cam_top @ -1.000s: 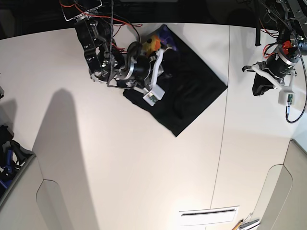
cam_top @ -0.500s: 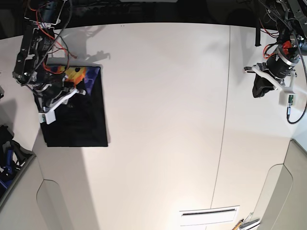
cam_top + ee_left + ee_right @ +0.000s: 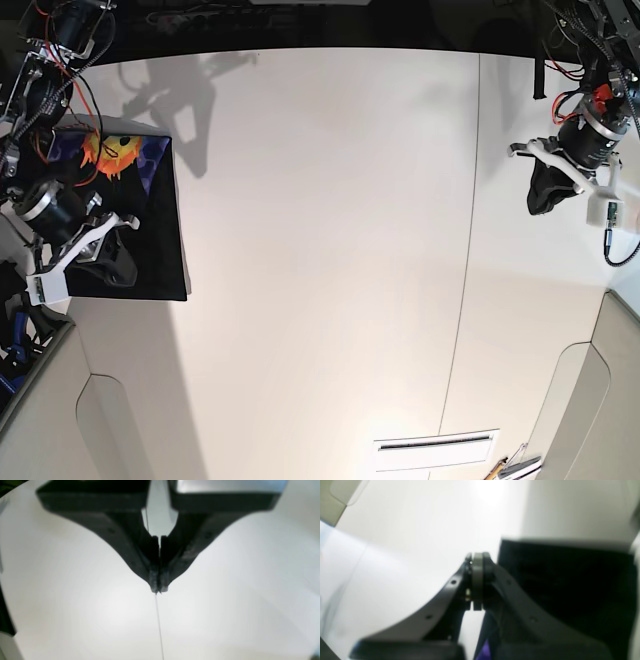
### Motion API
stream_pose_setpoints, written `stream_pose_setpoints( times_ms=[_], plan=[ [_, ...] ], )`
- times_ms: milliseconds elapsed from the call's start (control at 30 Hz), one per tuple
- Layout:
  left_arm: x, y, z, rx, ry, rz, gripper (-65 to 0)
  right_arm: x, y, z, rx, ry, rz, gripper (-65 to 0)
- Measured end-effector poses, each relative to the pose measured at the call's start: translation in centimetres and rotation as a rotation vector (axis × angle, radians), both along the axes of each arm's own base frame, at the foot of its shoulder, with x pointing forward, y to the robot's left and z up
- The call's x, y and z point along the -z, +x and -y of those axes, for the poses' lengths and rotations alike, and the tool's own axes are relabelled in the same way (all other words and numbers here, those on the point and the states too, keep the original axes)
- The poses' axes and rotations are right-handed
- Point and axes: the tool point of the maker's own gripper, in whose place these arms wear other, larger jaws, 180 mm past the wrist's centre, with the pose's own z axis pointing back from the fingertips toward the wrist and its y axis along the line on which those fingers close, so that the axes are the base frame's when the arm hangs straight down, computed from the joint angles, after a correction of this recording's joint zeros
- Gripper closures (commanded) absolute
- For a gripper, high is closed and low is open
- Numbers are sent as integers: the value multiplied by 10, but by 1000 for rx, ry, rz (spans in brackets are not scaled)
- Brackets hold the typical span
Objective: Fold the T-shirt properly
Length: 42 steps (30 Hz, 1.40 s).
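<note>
T-shirt (image 3: pixel 150 230) sits folded into a dark rectangle at the far left edge of the white counter (image 3: pixel 320 250) in base view, flat on the surface. Printed sun face on blue-purple ground shows at the middle of its top edge, rest is plain black.

Right gripper (image 3: pixel 112 270) hangs over the lower left part of the shirt; the arm covers that part. Right wrist view: fingers (image 3: pixel 492 567) clenched tight together, nothing visibly between the tips. Black cloth lies just beside them on the right side of that view, with a sliver of purple print at the bottom edge. The tips do not touch the cloth, they are well above it.

Left gripper (image 3: pixel 545 195) is well apart, over bare counter on base view's right side, beyond the counter's seam line (image 3: pixel 465 260). Left wrist view: fingers (image 3: pixel 150 555) clenched, tips meeting, empty. Only white counter below, with a thin seam running straight down from the tips.
</note>
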Motion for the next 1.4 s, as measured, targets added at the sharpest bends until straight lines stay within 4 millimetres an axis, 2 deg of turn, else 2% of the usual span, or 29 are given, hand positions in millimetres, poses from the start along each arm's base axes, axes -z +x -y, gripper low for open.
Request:
stream_pose_setpoints(
  times_ms=[67, 133, 300, 433, 533, 633, 733, 833, 900, 1000, 1100, 1167, 1233, 1300, 1400],
  plan=[
    [-15, -7, -6, -12, 32, 19, 0, -17, -9, -4, -20, -68, 37, 0],
    [-26, -22, -11, -17, 59, 29, 0, -19, -26, -8, -31, -114, 40, 0],
    [-29, -73, -31, -59, 99, -56, 0, 27, -95, -12, -66, -158, -159, 0],
    [-10, -134, -48, -101, 99, -255, 0, 66, -171, -11, -146, -165, -415, 0],
    [-2, -174, -50, -98, 91, -393, 0, 84, -228, 2, -194, -207, -594, 0],
    [7, -219, -40, -65, 43, -557, 0, 91, -286, 10, -255, -216, -761, 0],
    [10, -264, -29, -12, -33, -728, 0, 89, -340, 15, -316, -217, -907, 0],
    [8, -294, -30, 58, -63, -847, 0, 85, -391, 31, -364, -246, -1071, 0],
    [15, -304, -29, 118, -87, -903, 0, 88, -411, 39, -369, -238, -1139, 0],
    [37, -314, -21, 155, -184, -943, 0, 104, -435, 50, -355, -203, -1211, 0],
    [67, -328, -18, 153, -274, -952, 0, 130, -463, 74, -347, -217, -1248, 0],
    [88, -330, -19, 113, -303, -894, 0, 151, -477, 90, -348, -240, -1250, 0],
    [115, -337, -26, 90, -271, -866, 0, 177, -484, 104, -325, -272, -1248, 0],
    [148, -339, -27, 100, -219, -855, 0, 204, -483, 103, -304, -246, -1226, 0],
    [195, -321, -9, 160, -196, -806, 0, 245, -476, 96, -252, -212, -1191, 0]
  ],
)
